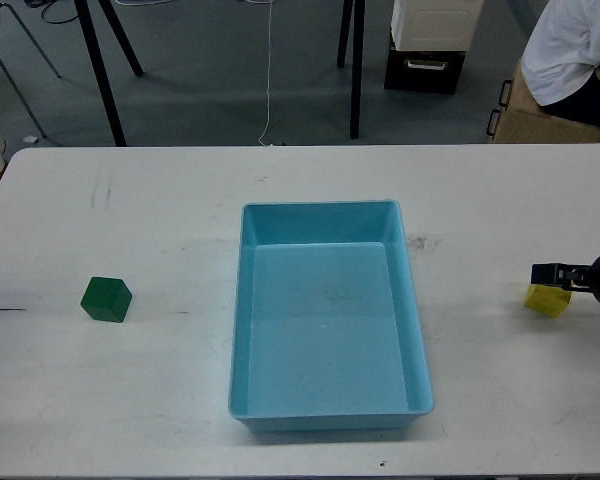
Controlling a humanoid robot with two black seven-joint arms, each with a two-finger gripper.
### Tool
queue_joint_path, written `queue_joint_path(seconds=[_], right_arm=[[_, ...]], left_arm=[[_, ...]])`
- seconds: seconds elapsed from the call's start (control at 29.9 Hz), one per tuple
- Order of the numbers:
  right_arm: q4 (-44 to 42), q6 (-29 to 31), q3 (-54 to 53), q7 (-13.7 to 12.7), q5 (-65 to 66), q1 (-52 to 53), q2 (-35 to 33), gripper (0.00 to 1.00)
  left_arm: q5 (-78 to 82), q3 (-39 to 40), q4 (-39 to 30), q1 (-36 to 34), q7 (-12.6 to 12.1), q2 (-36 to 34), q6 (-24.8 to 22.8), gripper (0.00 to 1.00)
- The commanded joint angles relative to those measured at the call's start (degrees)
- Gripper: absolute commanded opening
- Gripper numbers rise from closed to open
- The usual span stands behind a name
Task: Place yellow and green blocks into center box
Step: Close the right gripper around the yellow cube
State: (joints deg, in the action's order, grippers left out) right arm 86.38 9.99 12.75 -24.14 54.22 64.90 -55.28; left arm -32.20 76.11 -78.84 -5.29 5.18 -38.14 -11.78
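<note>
The yellow block [547, 301] sits at three o'clock from the blue box [329, 315], the green block [106, 299] at nine. Both look light and hard; grab flat sides. The right claw [548, 274] hangs over yellow; I cannot tell its grip.

Big white rectangular tabletop [180, 400] takes up most of the view, kinda scuffed, with dark smudges and faint scratch marks here and there. Behind it is a grey floor [210, 90] with a thin white cord [269, 70] running down toward the table's far edge. A few black metal stand legs [356, 70] poke up back there too. There's a black crate [425, 68] with a cream-white box [435, 22] stacked on top, and off in the top right corner a person in a white shirt [570, 50] sits on a tan cardboard box [540, 120].
</note>
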Motion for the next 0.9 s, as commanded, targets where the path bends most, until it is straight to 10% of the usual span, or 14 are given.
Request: queue_joint_path(seconds=[0.0, 0.87], right_arm=[[1.60, 0.03, -0.36, -0.03, -0.07, 1.01, -2.28, 1.00], [-2.80, -0.15, 0.17, -0.03, 0.19, -1.53, 2.98, 1.00]], left_arm=[[0.03, 0.01, 0.00, 0.01, 0.00, 0.09, 0.00, 1.00], [0.12, -0.26, 0.09, -0.16, 0.00, 0.17, 0.00, 1.00]])
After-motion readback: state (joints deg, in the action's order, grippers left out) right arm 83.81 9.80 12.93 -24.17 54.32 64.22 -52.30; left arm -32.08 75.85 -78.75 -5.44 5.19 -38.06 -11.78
